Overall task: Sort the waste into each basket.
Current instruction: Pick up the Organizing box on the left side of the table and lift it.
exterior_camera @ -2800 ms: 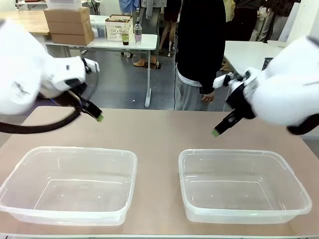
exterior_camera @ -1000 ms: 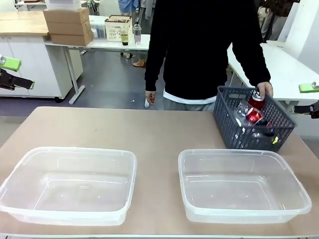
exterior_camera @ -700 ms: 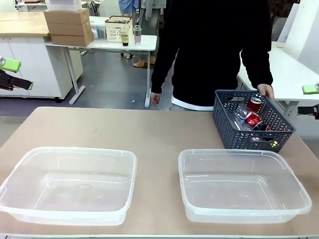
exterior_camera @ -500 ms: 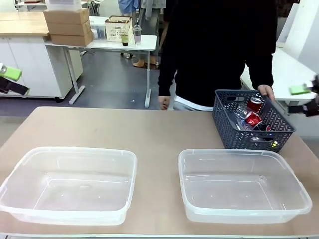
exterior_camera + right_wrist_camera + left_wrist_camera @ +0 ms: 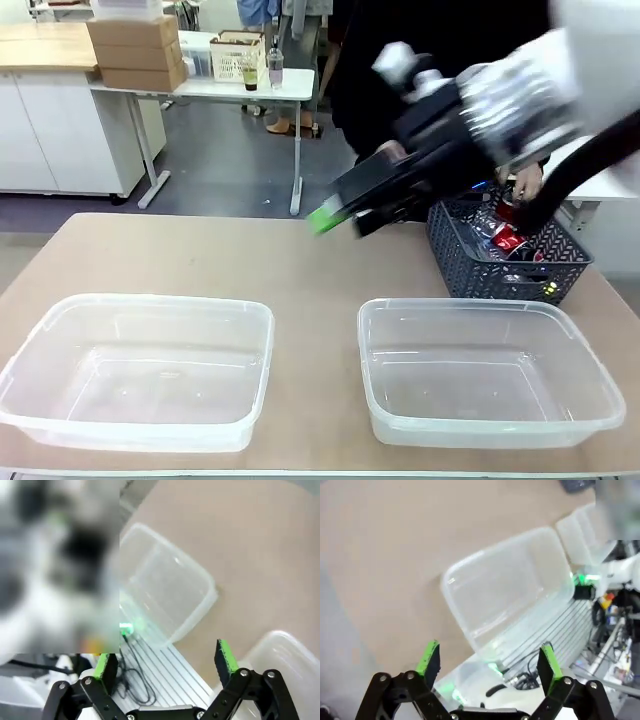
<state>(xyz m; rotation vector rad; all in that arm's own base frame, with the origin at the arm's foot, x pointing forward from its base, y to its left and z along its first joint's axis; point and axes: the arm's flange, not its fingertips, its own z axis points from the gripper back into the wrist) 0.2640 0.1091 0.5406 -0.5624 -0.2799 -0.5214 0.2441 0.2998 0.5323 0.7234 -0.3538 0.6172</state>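
Our right tool (image 5: 165, 662) has its fingers spread wide with nothing between them. In the front view it hangs blurred over the far middle of the table (image 5: 250, 260). Our left tool (image 5: 490, 657) is spread and empty too, looking down on a clear tub. The left clear tub (image 5: 150, 302) and the right clear tub (image 5: 450, 306) sit side by side near us. The red cans (image 5: 507, 238) lie in the dark lattice basket (image 5: 480, 275), just behind the right clear tub.
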